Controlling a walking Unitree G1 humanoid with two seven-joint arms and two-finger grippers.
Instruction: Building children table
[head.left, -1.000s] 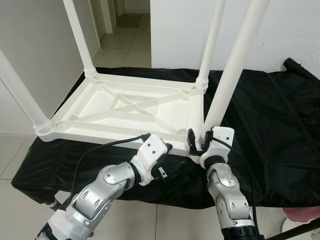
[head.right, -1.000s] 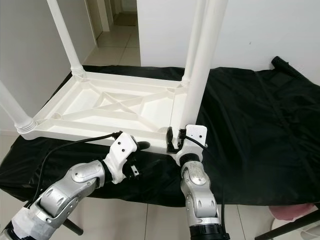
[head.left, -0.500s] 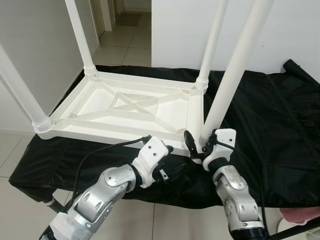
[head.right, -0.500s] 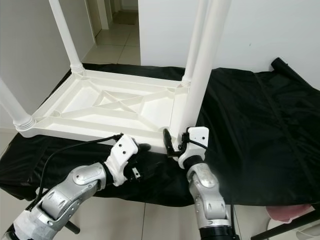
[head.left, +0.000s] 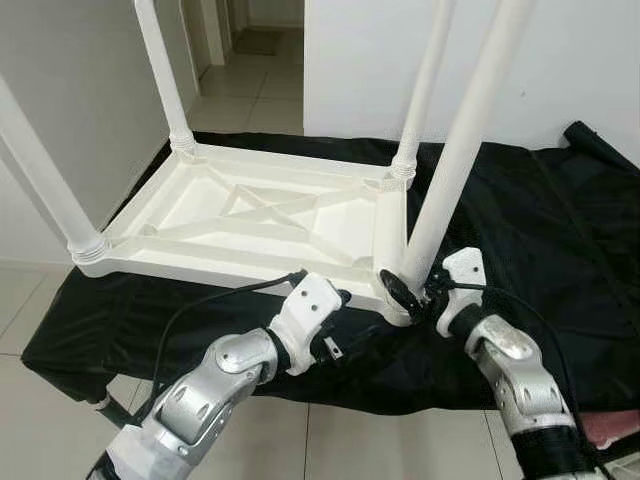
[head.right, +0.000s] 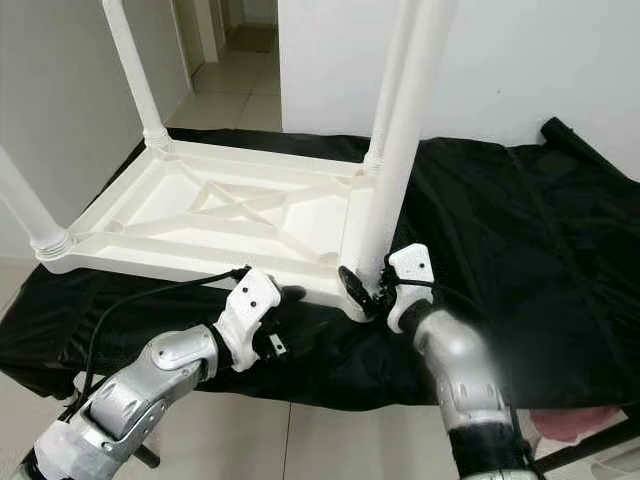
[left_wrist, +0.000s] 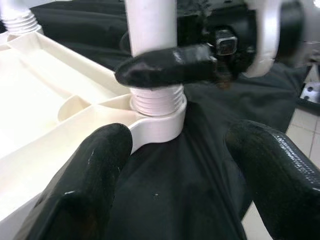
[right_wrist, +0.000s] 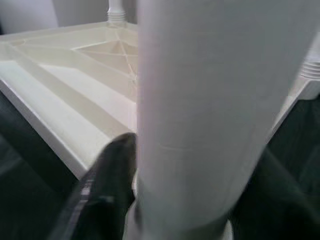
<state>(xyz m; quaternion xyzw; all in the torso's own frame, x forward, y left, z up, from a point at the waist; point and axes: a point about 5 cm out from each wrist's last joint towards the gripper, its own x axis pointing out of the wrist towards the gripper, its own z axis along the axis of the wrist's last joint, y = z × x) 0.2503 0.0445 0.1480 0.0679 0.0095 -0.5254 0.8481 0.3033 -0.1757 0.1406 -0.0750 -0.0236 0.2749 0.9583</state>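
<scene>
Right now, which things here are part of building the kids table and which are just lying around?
Part of the job:
upturned white tabletop
near-right leg
right gripper around that leg's base
left gripper, open by the socket

Just around:
black cloth
pink thing

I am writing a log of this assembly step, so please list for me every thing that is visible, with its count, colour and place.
table top: one, white, lying upside down on the black cloth.
table legs: four, white, standing up from the corners; the near right leg sits at its threaded socket.
black cloth: one, black, spread under the table top.
floor: light tiles, beyond and below the cloth.
wall: white, behind.
left gripper: one, black fingers, open, at the near edge by the near right corner.
right gripper: one, black fingers, around the base of the near right leg.
</scene>
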